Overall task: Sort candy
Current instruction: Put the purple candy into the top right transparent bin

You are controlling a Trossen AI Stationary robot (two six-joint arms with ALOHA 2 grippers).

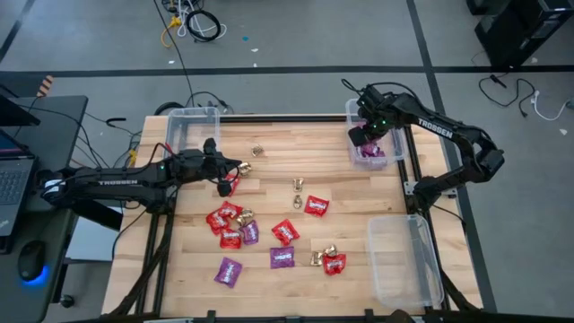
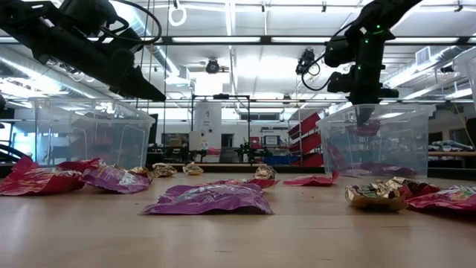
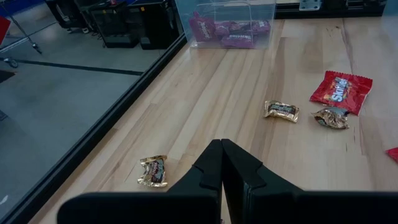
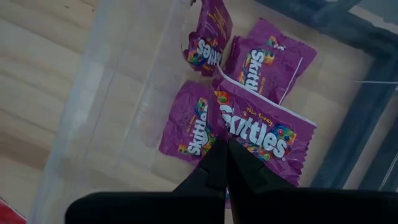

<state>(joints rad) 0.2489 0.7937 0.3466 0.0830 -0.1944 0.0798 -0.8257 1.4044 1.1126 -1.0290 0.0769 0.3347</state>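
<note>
Candy lies scattered on the wooden table: red packets (image 1: 220,218) (image 1: 316,205), purple packets (image 1: 282,257) (image 1: 228,271) and gold pieces (image 1: 298,185) (image 3: 153,171). More purple packets (image 4: 198,50) lie flat in the far right clear bin (image 1: 402,148). My right gripper (image 4: 224,149) points down into that bin, shut on one purple packet (image 4: 264,127). My left gripper (image 3: 222,165) hovers shut over the table's left part (image 1: 235,169), holding nothing, with a gold piece just beside it. My right gripper pinches the purple packet by its edge (image 4: 235,142) between its two shut fingers, coming from above and pointing down. The packet hangs below the fingers inside the bin (image 2: 364,128), over the other purple packets.
An empty clear bin (image 1: 193,130) stands at the far left and another (image 1: 404,260) at the near right. Red packets cluster near the table's left middle (image 1: 231,238). A gold piece and a red packet (image 3: 341,92) lie ahead of my left gripper.
</note>
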